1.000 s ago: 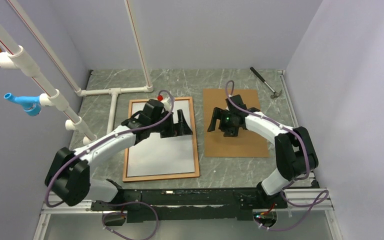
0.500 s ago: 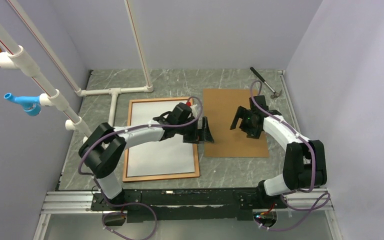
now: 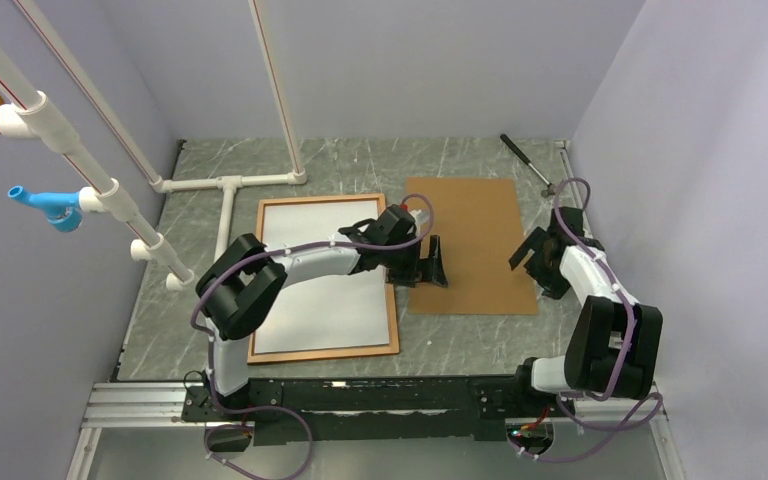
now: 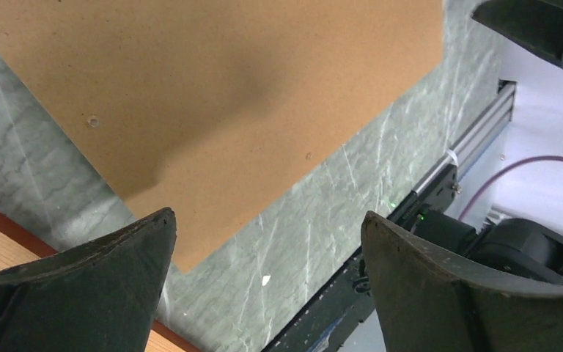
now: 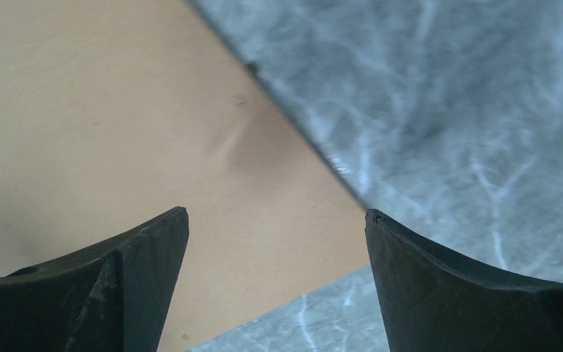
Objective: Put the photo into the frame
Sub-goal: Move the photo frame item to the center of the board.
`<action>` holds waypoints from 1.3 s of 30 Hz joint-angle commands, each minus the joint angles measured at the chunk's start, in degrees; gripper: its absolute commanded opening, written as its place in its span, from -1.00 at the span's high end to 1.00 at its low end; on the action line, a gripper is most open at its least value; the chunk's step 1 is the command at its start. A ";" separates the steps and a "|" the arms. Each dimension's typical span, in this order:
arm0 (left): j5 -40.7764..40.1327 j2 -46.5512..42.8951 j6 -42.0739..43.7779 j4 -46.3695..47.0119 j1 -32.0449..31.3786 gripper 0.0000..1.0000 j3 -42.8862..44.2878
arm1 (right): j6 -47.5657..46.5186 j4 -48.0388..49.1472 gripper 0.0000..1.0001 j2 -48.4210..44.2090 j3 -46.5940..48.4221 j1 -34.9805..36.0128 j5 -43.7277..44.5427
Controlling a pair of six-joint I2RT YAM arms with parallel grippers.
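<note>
Overhead view of a grey marbled counter (image 3: 360, 160) with 2 robot arms reaching out from its near edge.

The frame (image 3: 393, 322), a thin-railed reddish-brown wooden rectangle, lies flat on the left half of the counter. Its long axis runs from the near edge toward the far wall. Inside its rails lies only a plain white surface, with its long axis in line with the frame's.

The photo looks like a flat, stiff brown board that would slide under a push. Lying flat, it offers little to grip, so a corner or a short edge is the likely place to take it. The frame looks stiff and light, and would best be held by 1 rail.

To the right lies the photo, brown board side up (image 3: 475, 235). The left end effector (image 3: 422, 272) hangs wide open and empty over the photo's near left corner, just beside the frame. The right end effector (image 3: 538, 268), also wide open and empty, hangs over the photo's right edge.
</note>
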 commanded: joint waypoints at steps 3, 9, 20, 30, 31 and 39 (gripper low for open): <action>-10.72 1.74 2.80 -8.78 -1.78 -0.99 5.64 | -0.26 0.86 -0.86 -2.60 -1.63 -5.58 6.44; -15.57 3.43 3.26 -13.01 -2.41 -0.99 7.76 | -2.15 3.71 -0.85 -0.06 -1.77 -8.69 2.14; -13.66 6.87 2.34 -11.53 -2.38 -0.99 7.96 | -5.40 8.55 -0.85 6.17 -1.98 -10.42 -9.11; -8.44 7.81 -0.41 -3.62 -1.90 -0.99 4.84 | -6.36 11.99 -0.83 8.18 -5.15 -10.59 -19.36; -8.07 7.51 -0.57 -2.66 -1.88 -0.99 4.41 | -6.48 12.55 -0.83 8.08 -5.99 -10.61 -20.46; -5.79 3.47 -1.46 3.14 -1.51 -0.99 1.58 | -7.90 12.68 -0.82 5.59 -8.72 -10.55 -23.33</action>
